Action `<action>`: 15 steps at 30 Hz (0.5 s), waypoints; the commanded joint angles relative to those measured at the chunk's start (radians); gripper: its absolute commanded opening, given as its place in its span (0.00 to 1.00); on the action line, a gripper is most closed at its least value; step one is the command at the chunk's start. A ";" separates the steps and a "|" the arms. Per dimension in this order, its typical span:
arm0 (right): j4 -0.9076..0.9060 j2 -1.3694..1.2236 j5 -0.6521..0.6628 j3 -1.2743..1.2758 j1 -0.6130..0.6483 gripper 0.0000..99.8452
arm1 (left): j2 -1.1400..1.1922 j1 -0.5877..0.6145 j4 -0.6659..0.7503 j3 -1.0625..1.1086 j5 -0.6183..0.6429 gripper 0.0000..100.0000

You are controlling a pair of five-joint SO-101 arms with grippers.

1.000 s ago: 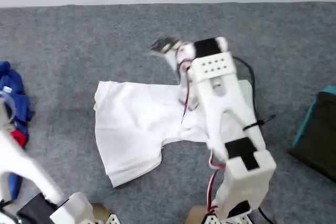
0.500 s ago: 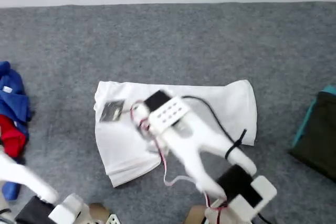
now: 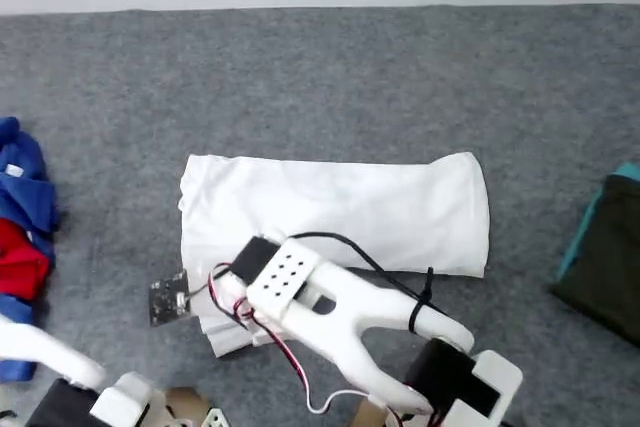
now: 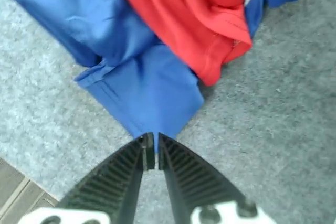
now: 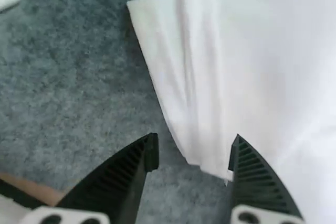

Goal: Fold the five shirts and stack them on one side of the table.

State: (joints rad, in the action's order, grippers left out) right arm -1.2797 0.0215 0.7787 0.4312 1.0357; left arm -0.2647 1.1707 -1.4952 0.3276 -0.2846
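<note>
A white shirt (image 3: 340,207) lies flat as a wide rectangle in the middle of the grey table. My right arm (image 3: 300,292) reaches across its near edge to its near left corner. In the right wrist view my right gripper (image 5: 194,148) stands open just above that corner of the white shirt (image 5: 247,61), one finger over the cloth's edge, the other over bare table. A blue shirt (image 4: 142,82) and a red shirt (image 4: 199,14) lie bunched together at the table's left edge. My left gripper (image 4: 151,148) is shut, its tips at the blue shirt's pointed corner.
The blue shirt (image 3: 22,182) and red shirt (image 3: 22,265) pile sits at the left edge. A dark green and teal garment (image 3: 600,257) lies at the right edge. The left arm (image 3: 45,352) shows at the near left. Open grey table (image 3: 330,77) stretches behind the white shirt.
My right arm swung from the white shirt's far side down across it to its near left corner. The left arm drew back toward the near left.
</note>
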 commanded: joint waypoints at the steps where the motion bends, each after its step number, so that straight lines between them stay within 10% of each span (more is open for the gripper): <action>1: 0.059 0.048 0.015 0.032 0.019 0.23 | -0.043 0.029 0.018 -0.002 -0.014 0.03; 15: 0.162 -0.077 0.051 0.078 0.019 0.23 | -0.043 0.037 0.020 -0.002 -0.014 0.02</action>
State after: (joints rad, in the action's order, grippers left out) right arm -1.1247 -0.0460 0.8155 0.5386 1.0480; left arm -0.2647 1.2029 -1.4891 0.3276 -0.2846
